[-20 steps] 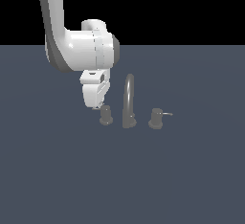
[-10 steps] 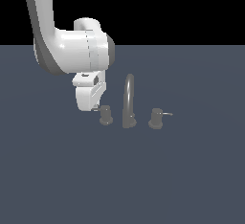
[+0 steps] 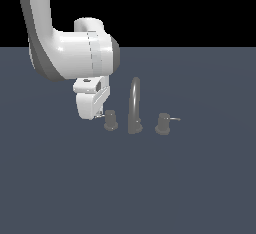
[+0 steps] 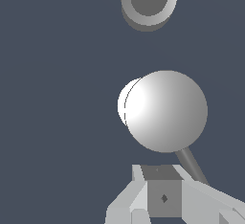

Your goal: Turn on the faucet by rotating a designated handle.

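- The table [image 3: 200,188] is a flat, plain surface of dark slate blue-grey, with no marks or pattern on it.
- It runs the full width of the exterior view, and its far edge is a straight level line.
- Above that far edge there is only a plain black backdrop [image 3: 190,8].
- In the wrist view the same dark blue-grey table [image 4: 52,74] fills the background.
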{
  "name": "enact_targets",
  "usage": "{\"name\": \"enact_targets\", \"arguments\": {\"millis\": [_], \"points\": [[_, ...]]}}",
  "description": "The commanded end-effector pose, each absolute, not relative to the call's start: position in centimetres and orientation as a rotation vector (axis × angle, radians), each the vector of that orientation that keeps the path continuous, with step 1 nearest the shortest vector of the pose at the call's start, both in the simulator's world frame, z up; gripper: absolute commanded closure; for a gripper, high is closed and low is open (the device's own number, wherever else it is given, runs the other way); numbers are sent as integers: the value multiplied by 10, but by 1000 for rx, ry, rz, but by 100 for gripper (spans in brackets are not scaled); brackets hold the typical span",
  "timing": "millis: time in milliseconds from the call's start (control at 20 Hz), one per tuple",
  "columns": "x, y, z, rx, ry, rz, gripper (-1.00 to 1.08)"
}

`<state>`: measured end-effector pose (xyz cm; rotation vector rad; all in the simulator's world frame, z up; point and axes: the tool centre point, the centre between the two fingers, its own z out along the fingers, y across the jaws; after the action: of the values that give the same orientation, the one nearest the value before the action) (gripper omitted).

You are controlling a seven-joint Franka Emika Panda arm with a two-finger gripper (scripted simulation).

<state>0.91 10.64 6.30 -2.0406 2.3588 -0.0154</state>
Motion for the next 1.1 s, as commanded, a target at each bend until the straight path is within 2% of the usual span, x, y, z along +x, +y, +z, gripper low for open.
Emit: {"name": "enact_targets", "arguments": {"millis": [0,150,250,800,900,1050], "points": [[-9,106,63,-2060,2370,-2,108],[-20,107,63,-2062,2369,-1,108],[-10,111,63,-2056,2353,-6,108],[-42,79,63,-2063,2367,-1,108],[-38,97,62,-2082,2334,4,108],[-38,76,62,-2076,2346,3,108]]}}
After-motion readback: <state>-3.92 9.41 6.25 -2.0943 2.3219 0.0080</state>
